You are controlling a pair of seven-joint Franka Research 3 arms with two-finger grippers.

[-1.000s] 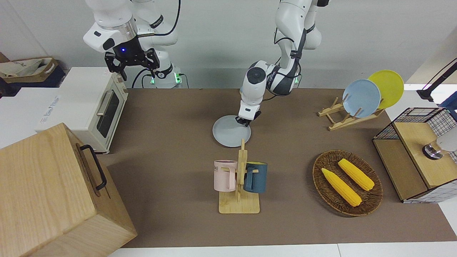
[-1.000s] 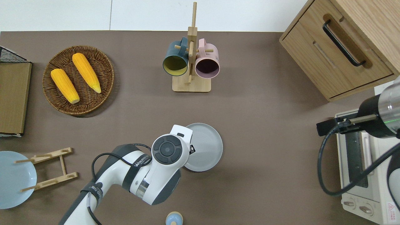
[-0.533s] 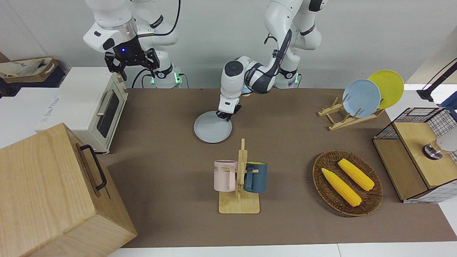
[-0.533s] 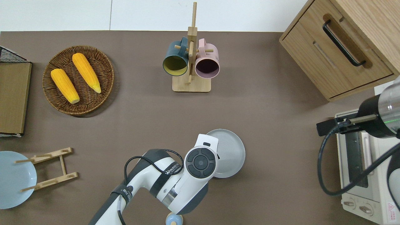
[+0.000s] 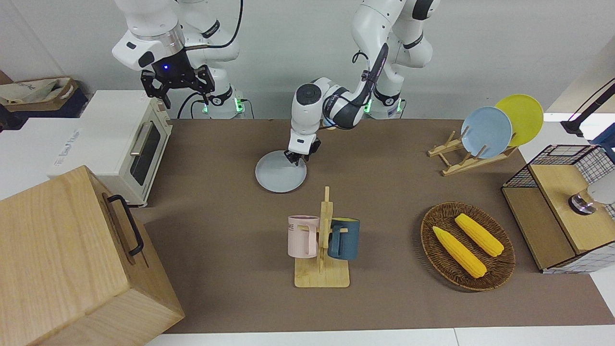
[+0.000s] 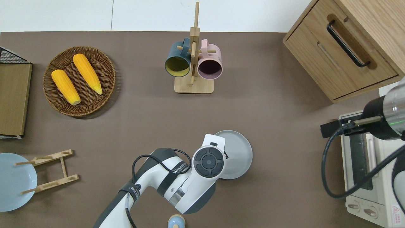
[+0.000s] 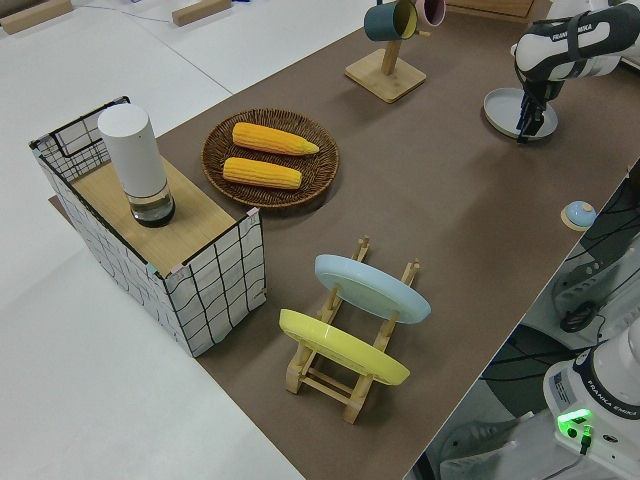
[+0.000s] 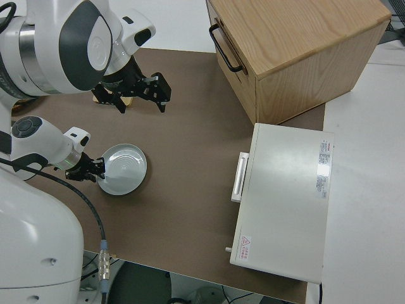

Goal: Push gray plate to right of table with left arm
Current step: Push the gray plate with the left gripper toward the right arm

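The gray plate (image 5: 281, 173) (image 6: 237, 155) lies flat on the brown table (image 5: 216, 250), nearer to the robots than the mug rack and about midway along the table. My left gripper (image 5: 296, 160) (image 8: 93, 170) is down at table height, against the plate's rim on the side toward the left arm's end. In the overhead view the wrist covers that edge of the plate. The left side view shows the gripper (image 7: 527, 128) at the plate (image 7: 510, 105) too. My right gripper (image 5: 178, 86) is parked, with its fingers wide open and nothing between them.
A mug rack (image 5: 323, 240) with a pink and a teal mug stands farther from the robots than the plate. A toaster oven (image 5: 125, 144) and a wooden cabinet (image 5: 72, 264) fill the right arm's end. Corn basket (image 5: 468, 245) and plate rack (image 5: 473, 154) sit toward the left arm's end.
The left gripper has slid the gray plate toward the right arm's end of the table, most of the way in the first half second. The right arm has not moved.
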